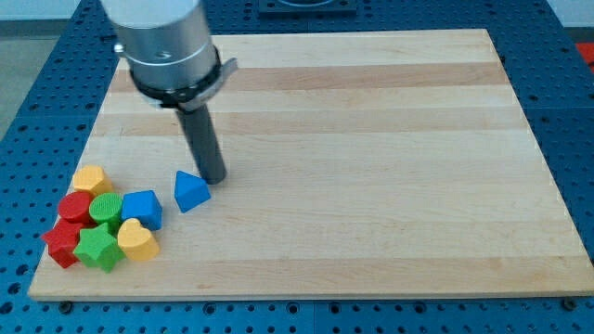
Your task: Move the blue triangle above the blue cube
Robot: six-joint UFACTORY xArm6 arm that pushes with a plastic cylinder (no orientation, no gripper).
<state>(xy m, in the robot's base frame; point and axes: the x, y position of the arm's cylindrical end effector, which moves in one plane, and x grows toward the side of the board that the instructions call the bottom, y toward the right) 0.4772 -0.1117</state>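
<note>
The blue triangle [191,191] lies on the wooden board [371,139] at the view's lower left. The blue cube [142,208] sits just to its left, at the edge of a cluster of blocks. My tip [213,178] is down on the board just right of and slightly above the blue triangle, touching or nearly touching its upper right edge. The dark rod rises from it to the grey arm body at the view's top left.
A cluster left of the blue cube holds a yellow block [90,179], a red cylinder [75,207], a green cylinder [106,211], a yellow heart [136,239], a green star [97,249] and a red star [62,243]. The board's bottom-left corner lies close below them.
</note>
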